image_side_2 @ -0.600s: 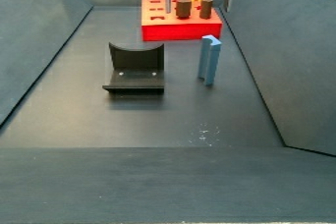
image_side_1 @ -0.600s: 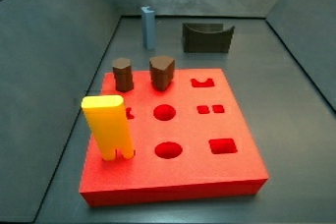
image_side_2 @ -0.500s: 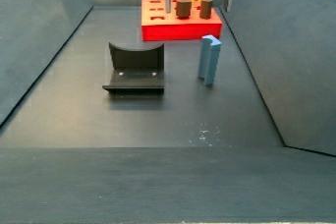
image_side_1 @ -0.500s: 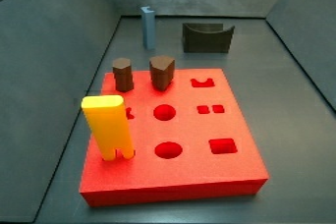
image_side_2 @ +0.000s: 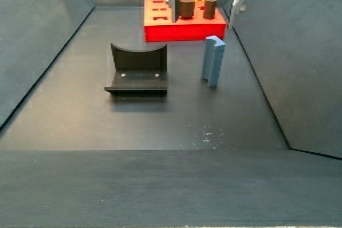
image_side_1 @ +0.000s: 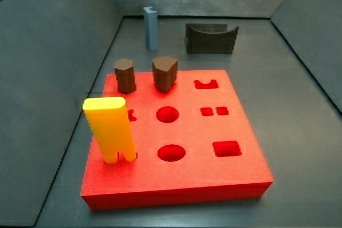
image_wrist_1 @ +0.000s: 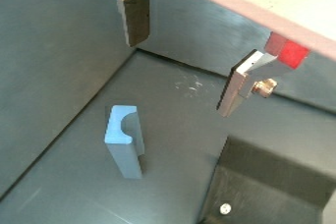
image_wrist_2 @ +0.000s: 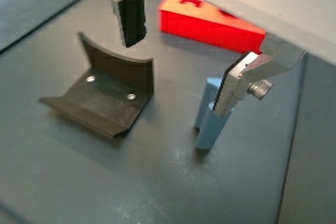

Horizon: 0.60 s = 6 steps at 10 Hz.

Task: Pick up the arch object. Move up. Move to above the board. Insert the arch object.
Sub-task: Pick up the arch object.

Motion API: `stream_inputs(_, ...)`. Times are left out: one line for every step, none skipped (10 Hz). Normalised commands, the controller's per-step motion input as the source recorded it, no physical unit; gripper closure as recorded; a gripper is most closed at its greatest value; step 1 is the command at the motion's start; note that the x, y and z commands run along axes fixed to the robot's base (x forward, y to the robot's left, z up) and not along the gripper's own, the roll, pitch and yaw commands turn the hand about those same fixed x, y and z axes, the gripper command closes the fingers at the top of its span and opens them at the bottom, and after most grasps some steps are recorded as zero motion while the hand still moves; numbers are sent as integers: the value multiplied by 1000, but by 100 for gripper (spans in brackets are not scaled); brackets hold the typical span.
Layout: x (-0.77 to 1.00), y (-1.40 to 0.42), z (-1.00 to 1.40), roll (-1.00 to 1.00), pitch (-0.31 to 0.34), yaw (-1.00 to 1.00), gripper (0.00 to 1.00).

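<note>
Overhead, the two-finger gripper (image_wrist_2: 184,46) hangs in the air with its flat silver fingers (image_wrist_1: 133,17) spread wide and nothing between them. Below it, the arch object (image_side_2: 213,60), a tall, slim, pale blue-grey block, stands upright on the dark floor, apart from both fingers; in a wrist view its curved notch (image_wrist_1: 122,125) shows at one end. Just beside it sits the fixture (image_wrist_2: 100,88), a dark L-shaped bracket on a base plate. The board (image_side_1: 174,147), a thick red slab with cut-out holes, lies well apart from the arch object and carries a yellow two-legged block (image_side_1: 108,129) and two brown pegs (image_side_1: 164,73).
</note>
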Motion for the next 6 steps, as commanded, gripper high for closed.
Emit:
stream_inputs(0,-14,-337,-49,-77,-1000,0)
stream_inputs(0,-20,-320,-49,-60,-1000,0)
stream_inputs(0,-29,-306,-51,-43,-1000,0)
stream_inputs(0,-106,-354,-31,-74,-991,0)
stream_inputs(-3,-66,-380,-84,-99,-977,0)
stream_inputs(-31,-94,-351,-137,-80,-894,0)
